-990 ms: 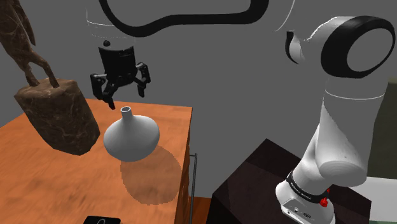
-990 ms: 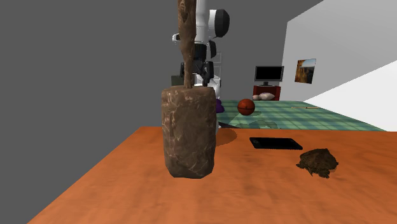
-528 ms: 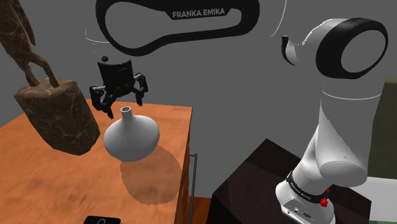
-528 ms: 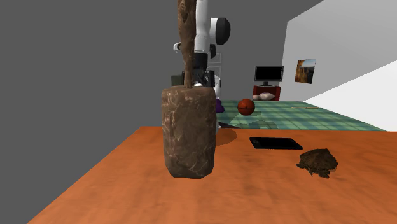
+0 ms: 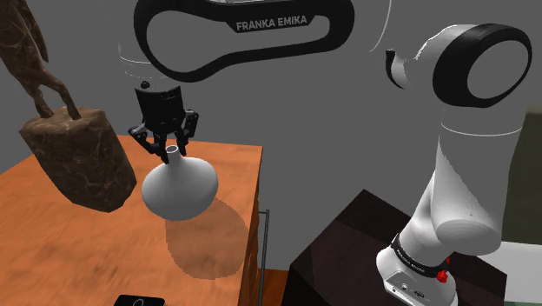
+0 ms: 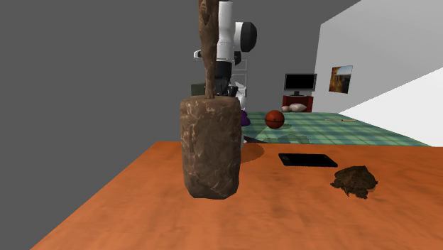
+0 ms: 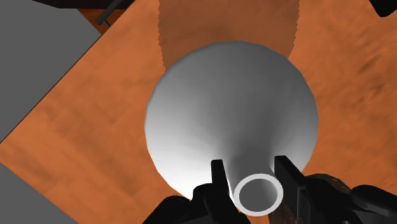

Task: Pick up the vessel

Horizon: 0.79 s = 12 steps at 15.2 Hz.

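A white vessel [image 5: 178, 187] with a round belly and a thin neck stands on the orange wooden table [image 5: 69, 235], near the table's edge at the shoulder view's right. My black gripper [image 5: 172, 149] comes straight down over it and is shut on the neck just below the rim. In the wrist view both fingers [image 7: 218, 181] press against the neck of the vessel [image 7: 232, 108], with the open mouth between them. The vessel's base rests on the table. In the second exterior view the brown sculpture hides the vessel.
A tall brown rock-like sculpture [image 5: 78, 161] stands just beside the vessel, toward the shoulder view's left, and fills the middle of the second exterior view [image 6: 209, 145]. A flat black phone [image 6: 307, 160] and a brown lump [image 6: 355, 180] lie farther along the table. The dark stand [image 5: 347, 252] is beyond the table's edge.
The gripper came down from above the vessel to its neck, and its fingers went from wide apart to shut on the neck. The vessel has not moved.
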Each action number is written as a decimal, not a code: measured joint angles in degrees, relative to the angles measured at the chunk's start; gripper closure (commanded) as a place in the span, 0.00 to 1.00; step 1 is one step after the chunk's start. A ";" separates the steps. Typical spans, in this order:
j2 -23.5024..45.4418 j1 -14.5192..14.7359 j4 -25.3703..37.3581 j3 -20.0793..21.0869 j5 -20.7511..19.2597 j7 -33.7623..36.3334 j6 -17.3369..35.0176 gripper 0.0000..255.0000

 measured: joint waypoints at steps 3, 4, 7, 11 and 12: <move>-0.04 0.00 -0.06 0.01 0.01 0.02 0.04 1.00; -0.04 -0.01 -0.06 0.00 0.01 0.00 0.05 1.00; 0.05 0.21 1.51 0.08 0.05 -0.06 -1.57 1.00; 0.65 0.81 5.46 0.13 -0.21 -0.20 -4.96 1.00; 0.92 1.00 6.52 0.13 -0.34 -0.22 -5.75 1.00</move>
